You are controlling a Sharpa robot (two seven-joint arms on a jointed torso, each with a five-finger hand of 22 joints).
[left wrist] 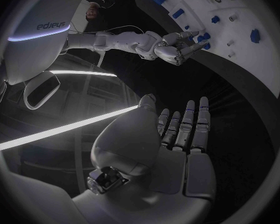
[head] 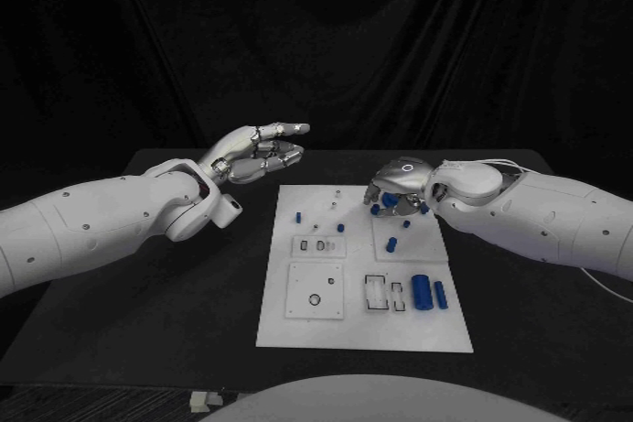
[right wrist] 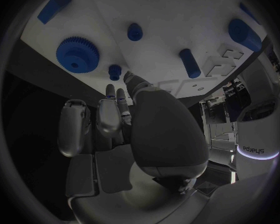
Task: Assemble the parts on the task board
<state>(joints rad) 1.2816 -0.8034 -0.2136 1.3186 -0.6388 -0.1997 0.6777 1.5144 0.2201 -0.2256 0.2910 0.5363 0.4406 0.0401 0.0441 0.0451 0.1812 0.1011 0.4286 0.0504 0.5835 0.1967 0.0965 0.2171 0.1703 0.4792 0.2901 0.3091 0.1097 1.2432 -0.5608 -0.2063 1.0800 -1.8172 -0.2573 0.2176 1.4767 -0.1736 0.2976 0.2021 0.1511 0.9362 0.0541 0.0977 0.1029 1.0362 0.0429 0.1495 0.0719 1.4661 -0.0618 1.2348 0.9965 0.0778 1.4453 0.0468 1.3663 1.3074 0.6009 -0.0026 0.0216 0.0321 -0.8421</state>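
Observation:
The white task board (head: 363, 326) lies in the middle of the black table. My right hand (head: 396, 189) hovers over its far right corner, fingers apart and holding nothing. Just beyond its fingertips (right wrist: 115, 102) lie a blue gear (right wrist: 77, 55) and a small blue peg (right wrist: 115, 71). The gear (head: 391, 208) sits partly hidden under that hand. A blue cylinder (head: 391, 246) lies nearer me, and two larger blue cylinders (head: 423, 292) lie at the near right. My left hand (head: 257, 152) is raised off the board's far left, fingers extended, empty.
Small blue pegs (head: 342, 228) stand in the board's far left part, beside raised white plates with slots (head: 316, 246) and a ring hole (head: 316, 299). Bare black table (head: 158, 303) runs left and right of the board.

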